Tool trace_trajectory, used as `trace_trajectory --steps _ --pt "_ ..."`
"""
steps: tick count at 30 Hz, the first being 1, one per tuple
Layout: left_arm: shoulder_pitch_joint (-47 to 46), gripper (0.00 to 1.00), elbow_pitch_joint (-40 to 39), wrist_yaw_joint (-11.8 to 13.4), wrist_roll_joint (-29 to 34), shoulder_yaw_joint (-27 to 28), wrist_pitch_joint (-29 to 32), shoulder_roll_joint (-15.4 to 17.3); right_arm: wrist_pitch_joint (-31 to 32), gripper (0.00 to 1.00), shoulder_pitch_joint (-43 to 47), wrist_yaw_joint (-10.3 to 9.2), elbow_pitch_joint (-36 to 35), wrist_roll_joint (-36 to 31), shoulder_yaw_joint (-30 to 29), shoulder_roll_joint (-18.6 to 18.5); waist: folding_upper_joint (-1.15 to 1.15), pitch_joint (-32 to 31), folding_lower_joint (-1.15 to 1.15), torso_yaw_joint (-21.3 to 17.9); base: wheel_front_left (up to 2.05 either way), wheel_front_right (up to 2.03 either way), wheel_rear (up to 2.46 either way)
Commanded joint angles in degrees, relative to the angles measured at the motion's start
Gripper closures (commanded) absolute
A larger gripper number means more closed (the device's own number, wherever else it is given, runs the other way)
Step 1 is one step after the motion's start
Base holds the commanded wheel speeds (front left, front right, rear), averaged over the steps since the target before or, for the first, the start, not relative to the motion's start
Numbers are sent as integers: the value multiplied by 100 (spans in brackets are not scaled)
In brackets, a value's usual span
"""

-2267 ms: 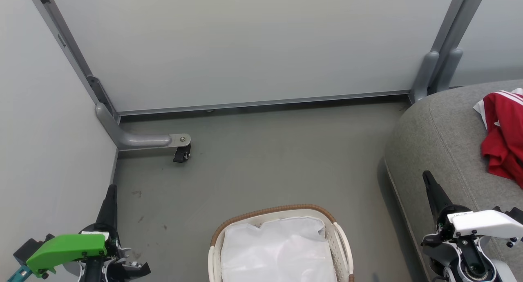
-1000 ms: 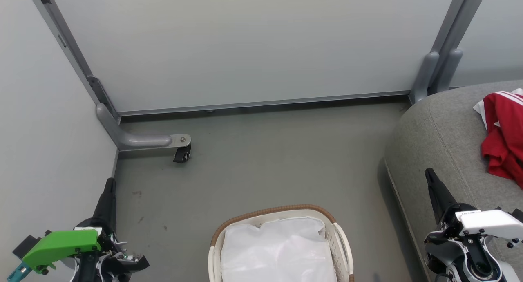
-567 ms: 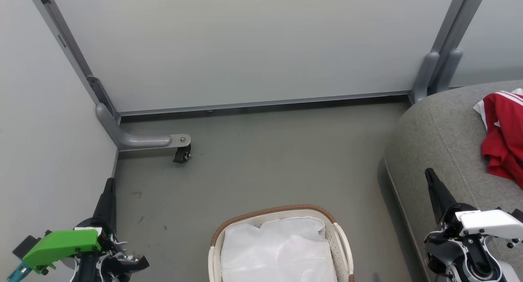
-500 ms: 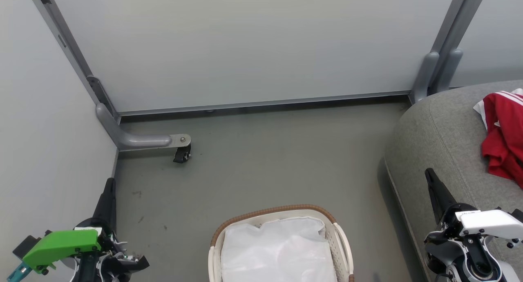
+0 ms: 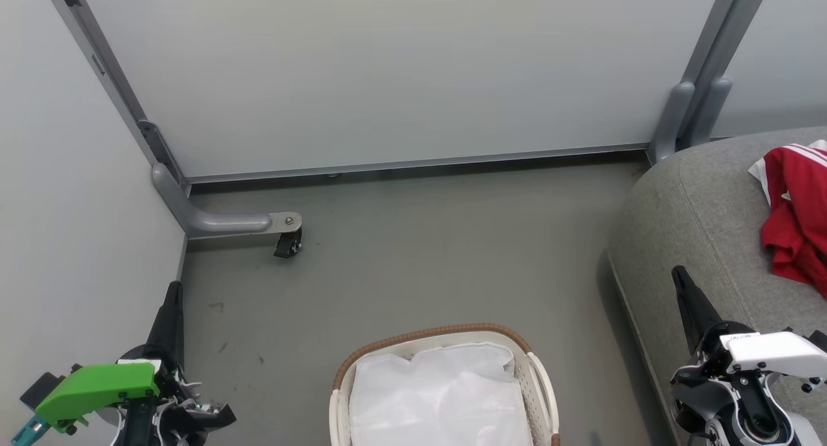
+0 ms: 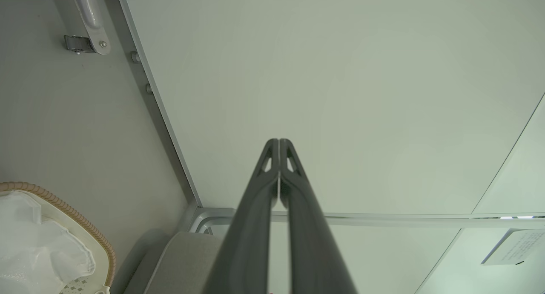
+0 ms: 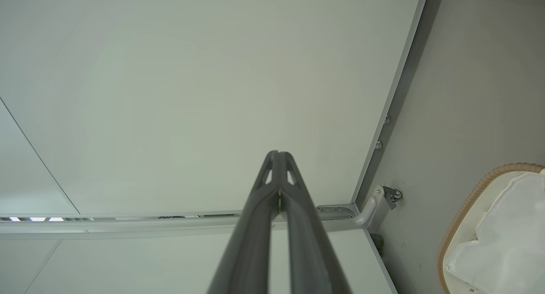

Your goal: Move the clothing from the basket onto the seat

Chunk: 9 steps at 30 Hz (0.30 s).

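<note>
Grey floor [image 5: 420, 271], pale partition panels behind. Basket [image 5: 426, 333] seen at bottom centre, visible interior covered by white liner sheet [image 5: 439, 394]; lower part cut off by frame. Clothing [image 5: 798, 220] heaped red on seat [image 5: 698, 200], at far right.

Risk: liner could be mistaken for garment and dragged out; item hidden under liner could be missed.

Left gripper [image 5: 173, 300] pressed closed, 2 fingers touching, nothing held; well apart from clothing, across basket. Right gripper [image 5: 680, 281] likewise closed, empty, seen against seat, near clothing, not touching.
</note>
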Motion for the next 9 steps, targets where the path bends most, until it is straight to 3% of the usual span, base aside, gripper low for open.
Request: trace_trajectory --steps 1,9 --pt "-56 100 -8 -18 -17 11 19 36 9 100 60 -2 -24 19 -11 -17 0 0 0 0 0 0 0" --pt "-56 100 -8 -18 -17 10 18 36 8 100 60 -2 -24 19 -10 -17 0 0 0 0 0 0 0"
